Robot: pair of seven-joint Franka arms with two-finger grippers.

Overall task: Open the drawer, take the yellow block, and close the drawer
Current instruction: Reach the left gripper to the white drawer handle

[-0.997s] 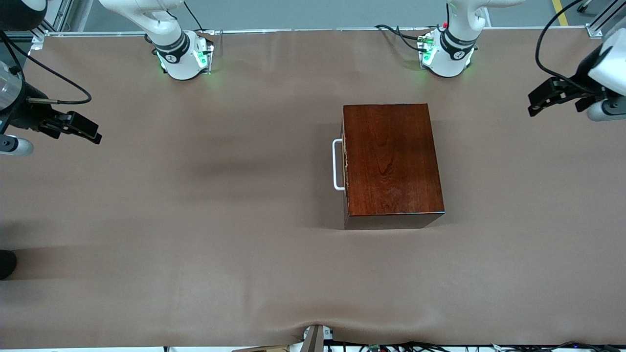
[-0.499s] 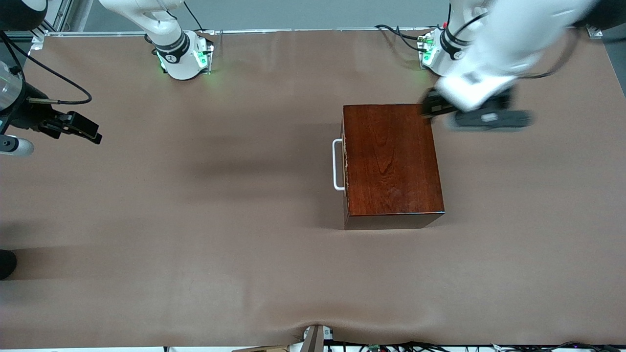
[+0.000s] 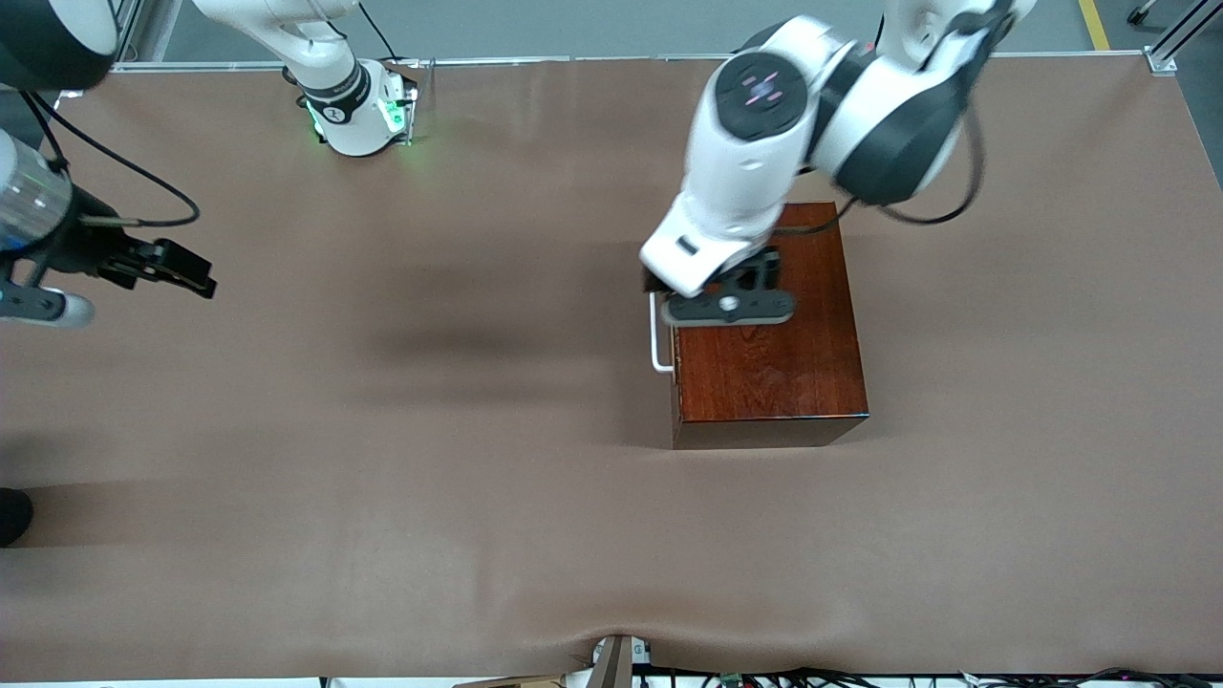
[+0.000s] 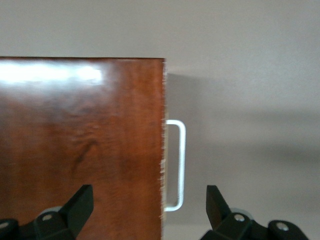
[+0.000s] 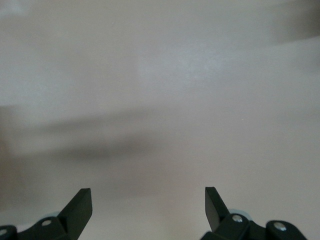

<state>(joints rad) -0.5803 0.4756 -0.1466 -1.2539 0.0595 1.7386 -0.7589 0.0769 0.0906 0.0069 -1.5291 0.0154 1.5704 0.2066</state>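
Front view: dark wooden box [image 3: 774, 373] on table [image 3: 382, 478] toward left arm's end; drawer shut, only its white handle [image 3: 656, 334] showing on box side facing right arm's end. Left gripper [image 3: 731, 287] over box top, above handle edge. Right gripper [image 3: 177, 269] starts moving over bare table at right arm's end. Yellow block unseen

Left wrist view: left gripper [image 4: 149, 202] fingers spread wide, holding nothing; handle [image 4: 179, 165] between fingertips, below them

Right wrist view: right gripper [image 5: 148, 202] fingers released, wide apart, only table [image 5: 160, 100] beneath

Even overhead light, soft shadows, some motion blur.
White left arm [image 3: 764, 172] smeared; glare patch on glossy dark reddish-brown wooden box [image 4: 80, 150]; broad faint shadow bands across brown cloth-covered surface [image 3: 382, 459]; wrist views soft.
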